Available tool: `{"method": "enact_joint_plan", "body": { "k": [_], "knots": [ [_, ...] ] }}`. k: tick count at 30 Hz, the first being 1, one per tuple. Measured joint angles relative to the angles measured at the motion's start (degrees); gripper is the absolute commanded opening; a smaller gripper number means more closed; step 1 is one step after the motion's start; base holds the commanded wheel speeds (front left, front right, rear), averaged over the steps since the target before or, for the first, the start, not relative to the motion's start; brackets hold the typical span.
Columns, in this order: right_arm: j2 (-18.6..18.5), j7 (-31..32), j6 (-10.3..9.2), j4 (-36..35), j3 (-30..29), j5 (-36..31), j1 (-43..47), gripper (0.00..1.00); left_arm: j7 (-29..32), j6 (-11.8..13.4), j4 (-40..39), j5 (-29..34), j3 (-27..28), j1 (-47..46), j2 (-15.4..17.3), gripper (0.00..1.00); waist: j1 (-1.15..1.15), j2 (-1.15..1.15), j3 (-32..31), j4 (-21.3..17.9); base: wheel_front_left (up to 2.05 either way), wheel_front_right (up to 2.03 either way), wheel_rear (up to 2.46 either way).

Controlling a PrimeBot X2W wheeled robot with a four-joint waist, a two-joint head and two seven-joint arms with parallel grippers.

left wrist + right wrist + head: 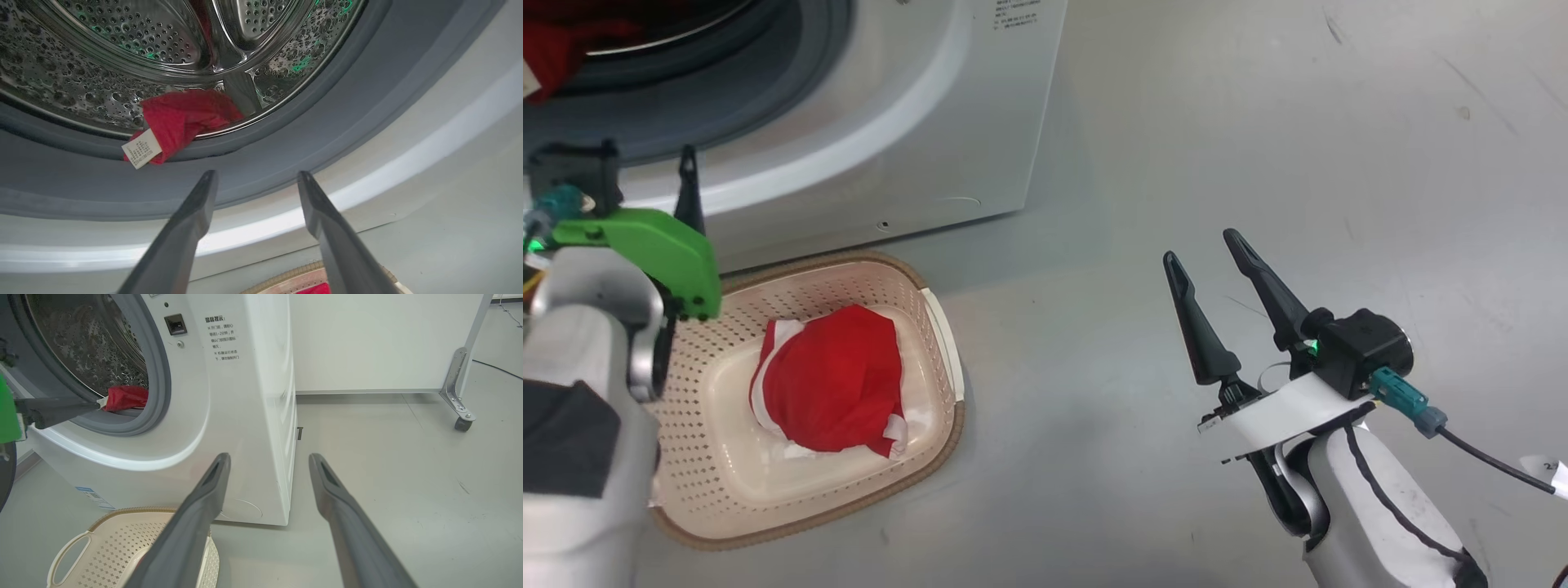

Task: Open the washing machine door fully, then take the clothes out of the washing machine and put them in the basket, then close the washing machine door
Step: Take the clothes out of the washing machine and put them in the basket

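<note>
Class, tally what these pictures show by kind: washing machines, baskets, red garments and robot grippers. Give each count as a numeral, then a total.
Washing machines: 1
Baskets: 1
Red garments: 2, basket garment, drum garment
Grippers: 2, left gripper, right gripper, both open
Total: 6

White washing machine [241, 416] stands open; red garment [184, 118] w/ white tag lies at its front lip. 2nd red garment [837, 388] bunched in cream basket [849, 282], just in front.
</note>
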Motion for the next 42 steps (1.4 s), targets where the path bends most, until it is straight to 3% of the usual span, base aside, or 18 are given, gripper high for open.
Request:
{"method": "enact_joint_plan", "body": {
  "k": [16,26,42],
  "knots": [
    [0.0,0.0,-1.60,-2.1,3.1,5.4,-7.5,1.00,5.1,0.1,2.2,3.5,4.9,-17.2,12.1,1.00,0.00,0.00,11.1,-6.8,0.00,0.00,0.00],
    [0.0,0.0,-2.63,-2.2,4.1,6.9,-8.6,1.00,9.5,-0.5,4.9,4.3,6.4,-23.8,17.7,1.00,0.00,0.00,14.9,-10.7,0.00,0.00,0.00],
    [0.1,0.0,-3.55,-2.6,5.1,7.6,-10.6,1.00,19.0,-1.5,9.7,3.7,7.0,-27.9,19.7,1.00,0.00,0.00,17.7,-12.3,0.00,0.00,0.00]
  ]
}}
